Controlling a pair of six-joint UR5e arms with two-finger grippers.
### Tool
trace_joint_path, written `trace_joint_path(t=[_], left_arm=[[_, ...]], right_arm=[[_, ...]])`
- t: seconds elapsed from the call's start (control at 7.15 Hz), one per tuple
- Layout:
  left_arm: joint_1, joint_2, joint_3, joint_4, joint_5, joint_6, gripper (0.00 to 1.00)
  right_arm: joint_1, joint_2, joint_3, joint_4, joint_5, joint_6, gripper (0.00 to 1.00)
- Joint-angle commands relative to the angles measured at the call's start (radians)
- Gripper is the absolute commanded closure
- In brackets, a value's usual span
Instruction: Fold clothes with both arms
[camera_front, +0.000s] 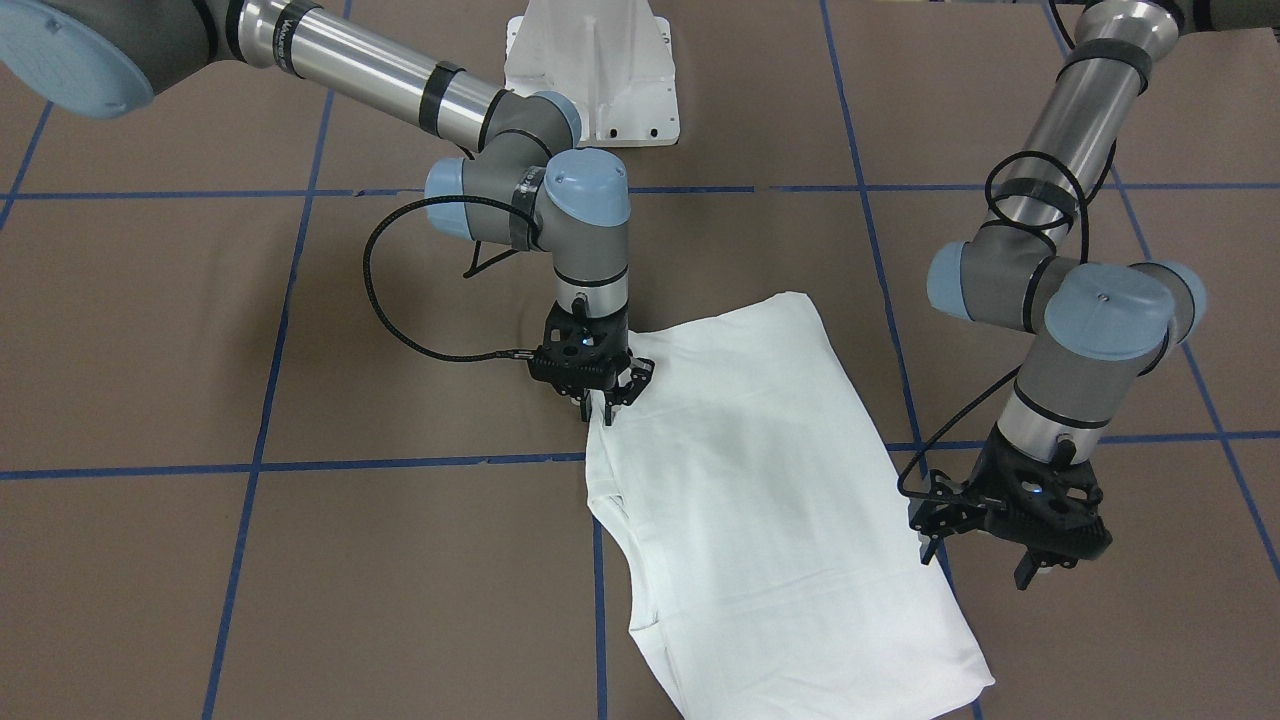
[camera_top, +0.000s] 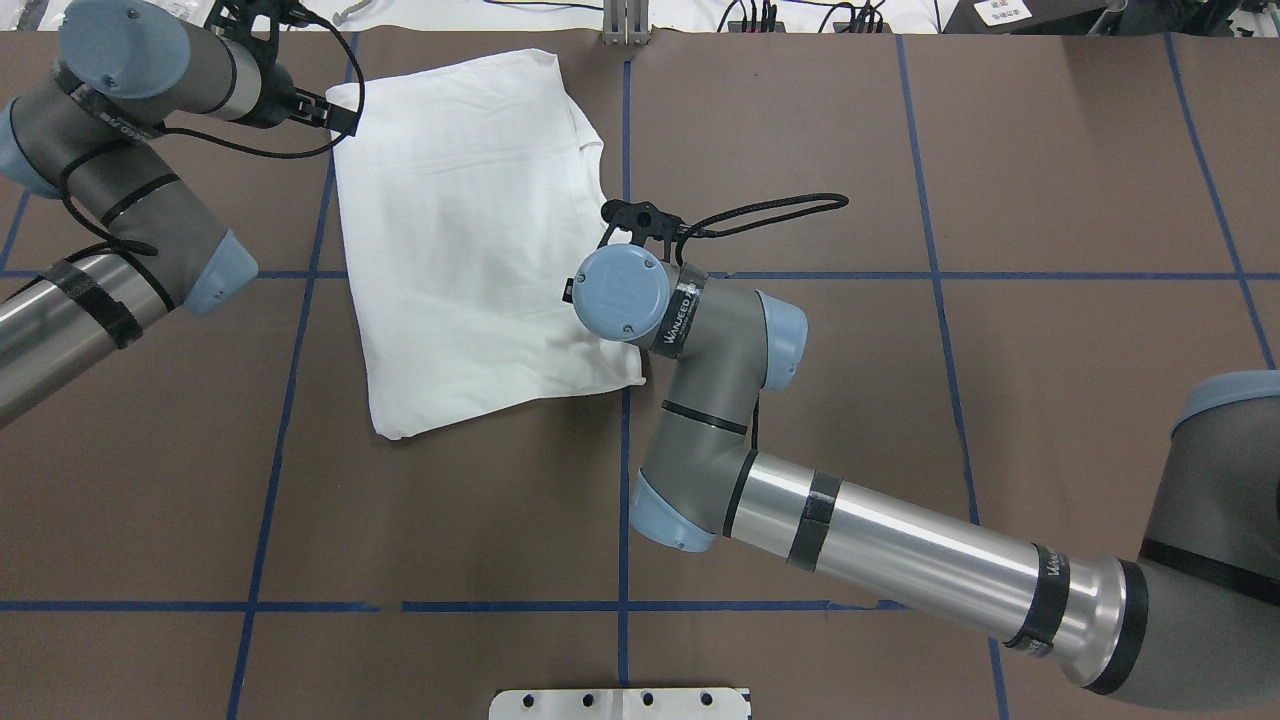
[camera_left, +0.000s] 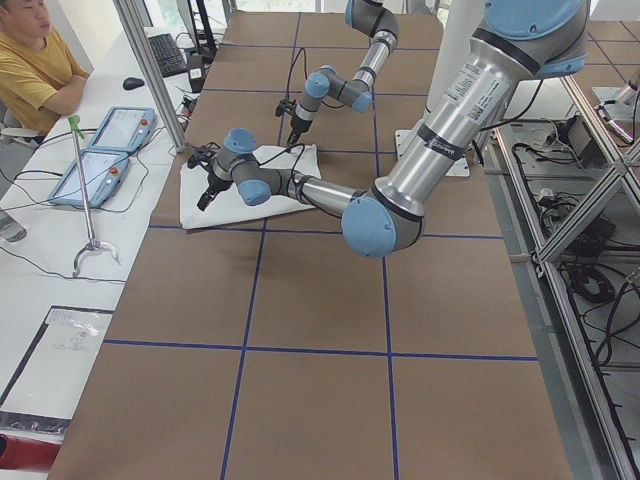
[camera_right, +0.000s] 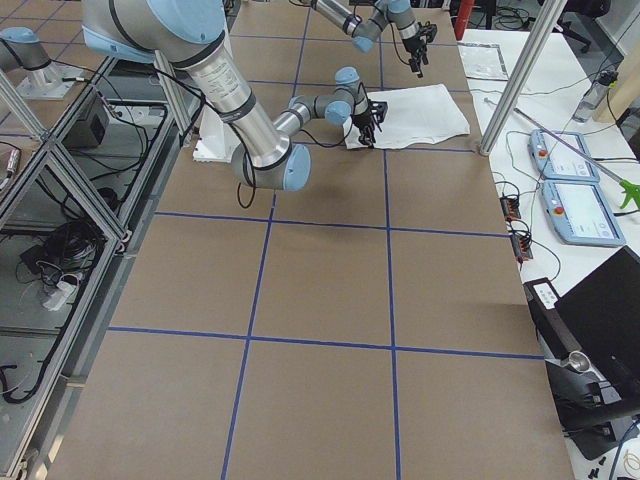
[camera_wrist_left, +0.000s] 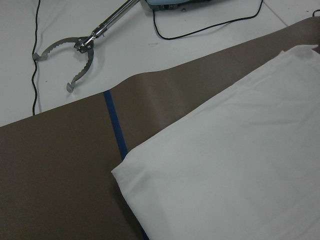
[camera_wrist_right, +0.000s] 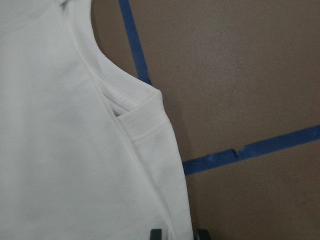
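The white shirt (camera_front: 780, 480) lies folded into a rough rectangle on the brown table, with no print showing. My right gripper (camera_front: 603, 408) is closing on the shirt's edge nearest the robot base, and the cloth peaks slightly up into it. In the right wrist view the hem (camera_wrist_right: 165, 165) runs down between the two fingertips (camera_wrist_right: 156, 233). In the overhead view the right wrist (camera_top: 620, 290) hides that spot. My left gripper (camera_front: 978, 560) hangs open just off the shirt's side edge, holding nothing. The left wrist view shows only a shirt corner (camera_wrist_left: 125, 167), no fingers.
The white pedestal base (camera_front: 590, 70) stands between the arms at the robot's side. Blue tape lines (camera_front: 270, 330) grid the table. Beyond the far edge, a white bench holds a metal grabber tool (camera_wrist_left: 75, 55) and teach pendants (camera_left: 110, 150). A person (camera_left: 30, 60) sits there.
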Motion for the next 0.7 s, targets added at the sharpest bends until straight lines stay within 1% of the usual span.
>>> trace_joint_path(t=[0.0,0.28,0.42,0.56], left_arm=[[0.000,0.001,-0.001,-0.002,0.000,0.000,0.00],[0.000,-0.001,-0.003,-0.004,0.000,0.000,0.00],[0.000,0.001,-0.007,-0.002,0.000,0.000,0.00],[0.002,0.001,-0.010,-0.004,-0.002,0.000,0.00]], right_arm=[[0.000,0.001,0.002,-0.015,0.000,-0.001,1.00],[0.006,-0.004,0.049,-0.059,0.009,-0.003,1.00],[0.026,-0.024,0.113,-0.110,0.032,-0.007,1.00],[0.031,-0.075,0.207,-0.166,0.043,-0.009,1.00]])
